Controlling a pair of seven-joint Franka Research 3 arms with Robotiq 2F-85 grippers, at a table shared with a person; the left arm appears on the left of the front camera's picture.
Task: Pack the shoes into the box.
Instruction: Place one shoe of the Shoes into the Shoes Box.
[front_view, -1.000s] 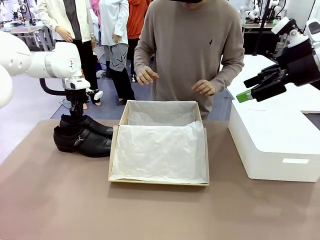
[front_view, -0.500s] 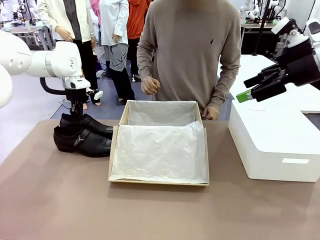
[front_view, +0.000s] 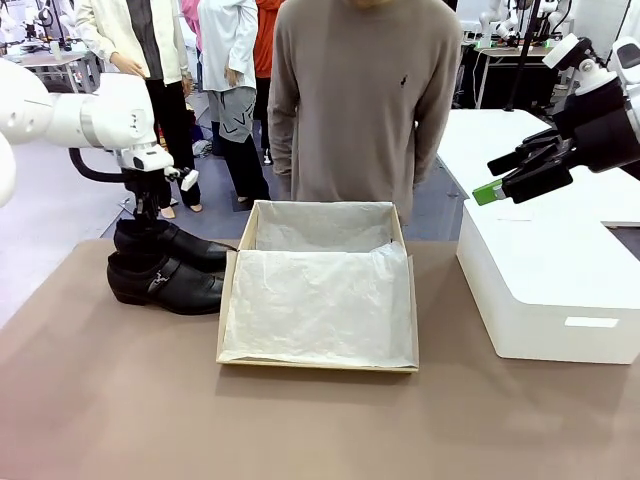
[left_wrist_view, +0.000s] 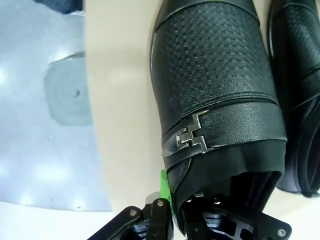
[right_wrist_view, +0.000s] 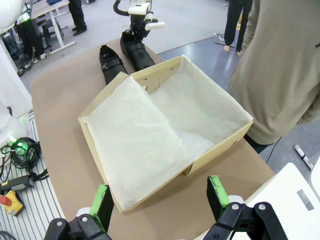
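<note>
Two glossy black shoes lie side by side at the table's left, the near shoe (front_view: 165, 283) in front of the far shoe (front_view: 180, 248). My left gripper (front_view: 150, 222) comes straight down and is shut on the far shoe's heel rim. In the left wrist view that shoe (left_wrist_view: 215, 95) has a metal buckle, and the left gripper (left_wrist_view: 172, 202) pinches its collar; the other shoe (left_wrist_view: 295, 100) lies alongside. The box (front_view: 228, 300) stands open mid-table, lined with white tissue. My right gripper (front_view: 515, 175) hangs open over the white block; in the right wrist view the right gripper (right_wrist_view: 160, 197) looks down on the box (right_wrist_view: 220, 147).
A big white block (front_view: 550, 280) fills the table's right side. A person (front_view: 365, 100) in a taupe sweater stands just behind the box, arms down. The table's left edge runs close beside the shoes. Bare brown table lies in front of the box.
My left gripper has shut on the far shoe's heel rim and shifted slightly up and left with it. The person has dropped both hands and straightened up. The right arm has stayed put.
</note>
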